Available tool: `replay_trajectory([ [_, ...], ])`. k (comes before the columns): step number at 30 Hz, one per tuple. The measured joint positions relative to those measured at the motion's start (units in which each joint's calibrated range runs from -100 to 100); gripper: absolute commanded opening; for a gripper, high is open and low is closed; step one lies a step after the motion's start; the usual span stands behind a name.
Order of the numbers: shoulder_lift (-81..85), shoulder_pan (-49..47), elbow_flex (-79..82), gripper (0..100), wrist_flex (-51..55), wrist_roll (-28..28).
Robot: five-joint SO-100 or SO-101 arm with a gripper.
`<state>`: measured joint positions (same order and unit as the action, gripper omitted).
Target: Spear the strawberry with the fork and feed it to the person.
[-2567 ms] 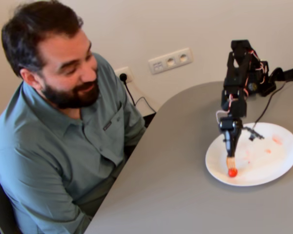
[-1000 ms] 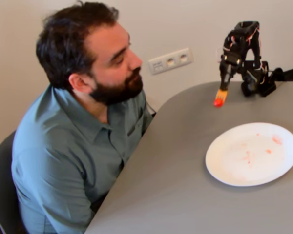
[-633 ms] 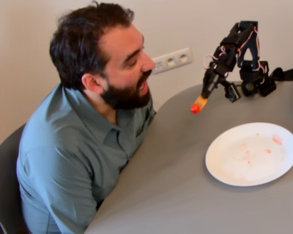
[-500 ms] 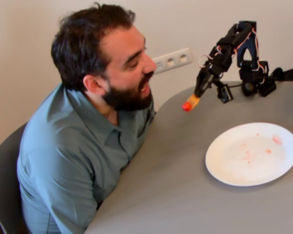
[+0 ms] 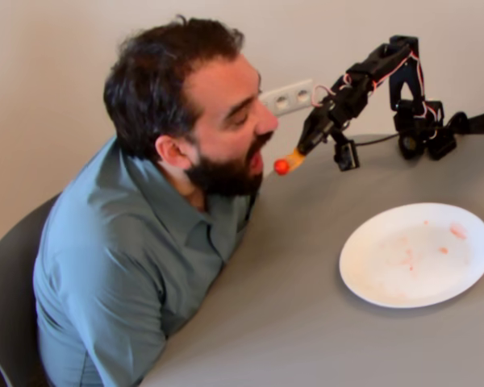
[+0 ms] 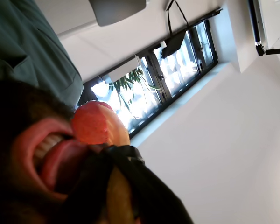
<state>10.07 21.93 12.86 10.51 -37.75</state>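
just before the person's [image 5: 185, 105] open mouth, arm outstretched, pincer [image 5: 306, 145] grasping fork [image 5: 293, 159], strawberry [image 5: 281, 167] speared

Likely an office, grey table [image 5: 306, 322], wall sockets [image 5: 289, 98], strip windows [image 6: 177, 65], potted plant [image 6: 130, 84]
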Motion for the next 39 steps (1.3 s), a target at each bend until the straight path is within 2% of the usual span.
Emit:
replay_trajectory([
  [4,-2.53,0.42,-4.44,2,0.09,-0.16],
  [19,-2.61,0.92,-5.07,2,-0.26,0.16],
  [22,-2.44,0.5,-5.07,2,0.94,2.55],
  [23,1.26,-2.35,-2.17,2,8.07,6.83],
  [25,5.48,-4.61,1.27,2,12.27,9.44],
  [27,16.6,-10.99,9.06,2,19.73,17.99],
  [30,23.6,-15.01,10.69,2,28.74,26.12],
  [31,26.21,-19.12,11.96,2,36.29,33.79],
  [33,28.32,-20.13,13.95,2,38.95,36.81],
  [34,32.28,-22.22,21.11,2,38.44,39.68],
  [36,34.3,-22.14,23.91,2,37.32,40.04],
  [37,45.51,-22.64,35.05,2,34.66,40.04],
  [39,49.81,-22.81,38.04,2,33.29,39.68],
])
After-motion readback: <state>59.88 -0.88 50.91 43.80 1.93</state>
